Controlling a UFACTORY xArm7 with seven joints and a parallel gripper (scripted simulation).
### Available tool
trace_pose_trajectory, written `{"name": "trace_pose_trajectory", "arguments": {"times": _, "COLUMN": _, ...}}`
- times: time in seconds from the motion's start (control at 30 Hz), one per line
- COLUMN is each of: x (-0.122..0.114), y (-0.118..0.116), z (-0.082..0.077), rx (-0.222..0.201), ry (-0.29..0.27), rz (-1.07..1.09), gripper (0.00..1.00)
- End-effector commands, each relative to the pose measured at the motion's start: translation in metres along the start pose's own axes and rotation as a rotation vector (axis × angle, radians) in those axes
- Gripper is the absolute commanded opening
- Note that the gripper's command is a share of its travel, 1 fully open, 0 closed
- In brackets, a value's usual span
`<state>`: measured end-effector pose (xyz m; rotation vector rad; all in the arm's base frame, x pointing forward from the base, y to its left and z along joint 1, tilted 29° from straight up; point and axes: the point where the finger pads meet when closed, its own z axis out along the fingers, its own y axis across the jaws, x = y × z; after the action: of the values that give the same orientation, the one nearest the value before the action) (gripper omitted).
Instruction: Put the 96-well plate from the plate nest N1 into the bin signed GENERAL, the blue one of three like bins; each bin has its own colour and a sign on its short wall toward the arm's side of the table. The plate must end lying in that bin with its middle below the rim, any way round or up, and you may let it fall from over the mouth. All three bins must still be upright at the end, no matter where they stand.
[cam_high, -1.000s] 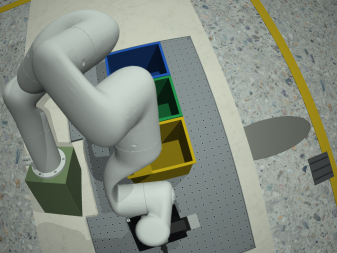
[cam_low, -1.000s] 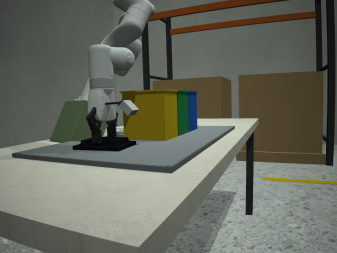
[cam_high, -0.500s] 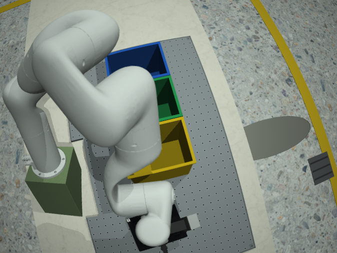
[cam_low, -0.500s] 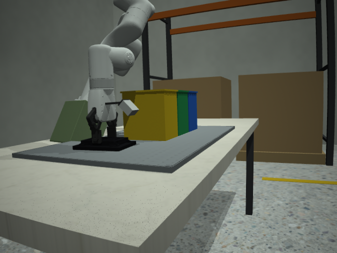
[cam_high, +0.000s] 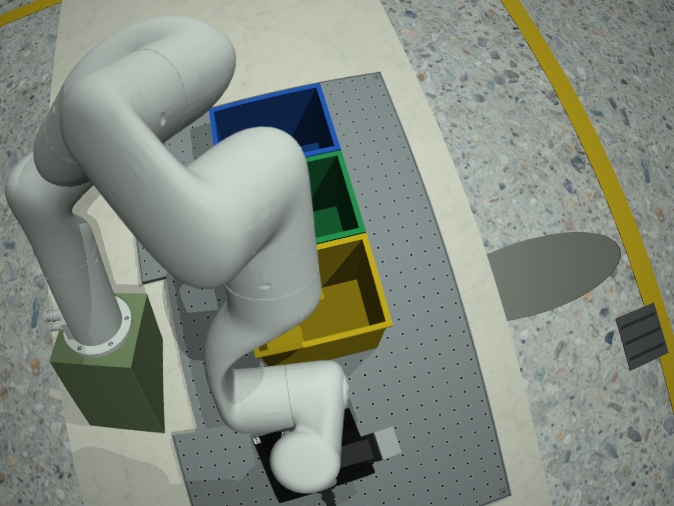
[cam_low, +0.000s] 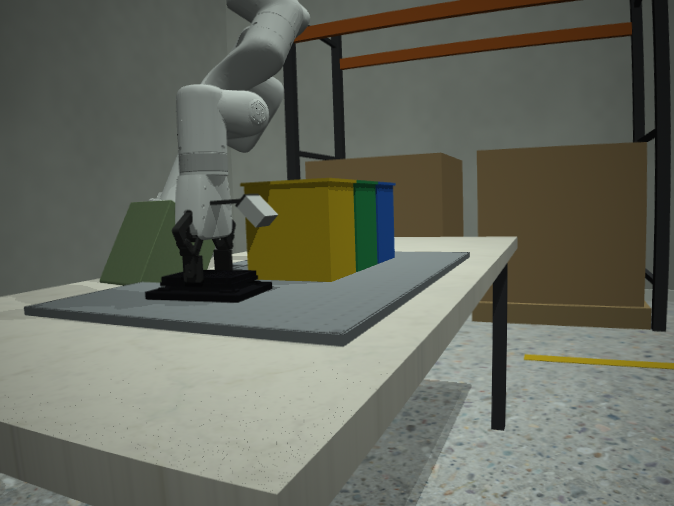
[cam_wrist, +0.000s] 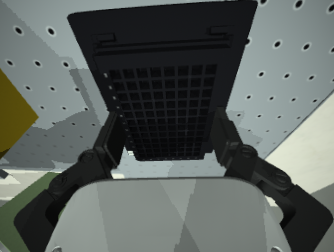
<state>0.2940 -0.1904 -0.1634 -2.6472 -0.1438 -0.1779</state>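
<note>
The black 96-well plate (cam_wrist: 165, 110) is held just above plate nest N1 (cam_wrist: 160, 27), centre frame in the wrist view (wells up); the open blue GENERAL bin (cam_high: 272, 111) stands upright, upper centre from above.

The arm (cam_high: 179, 179) looked smooth, softly glossy; the plate (cam_wrist: 165, 107) and fingers matt black; the worktop (cam_low: 163, 392) pale, faintly grained; the floor (cam_high: 544, 136) speckled stone.

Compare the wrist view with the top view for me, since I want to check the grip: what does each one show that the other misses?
Only the wrist view shows the black gridded 96-well plate with the black gripper fingers closed on its long sides. Only the top view shows the blue open-topped bin and green bin. Both show the yellow bin and the grey perforated board.
</note>
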Motion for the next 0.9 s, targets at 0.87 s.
{"name": "trace_pose_trajectory", "arguments": {"times": 0.87, "x": 0.001, "y": 0.002, "z": -0.017, "rx": -0.004, "ry": 0.002, "rz": 0.0, "gripper": 0.0}}
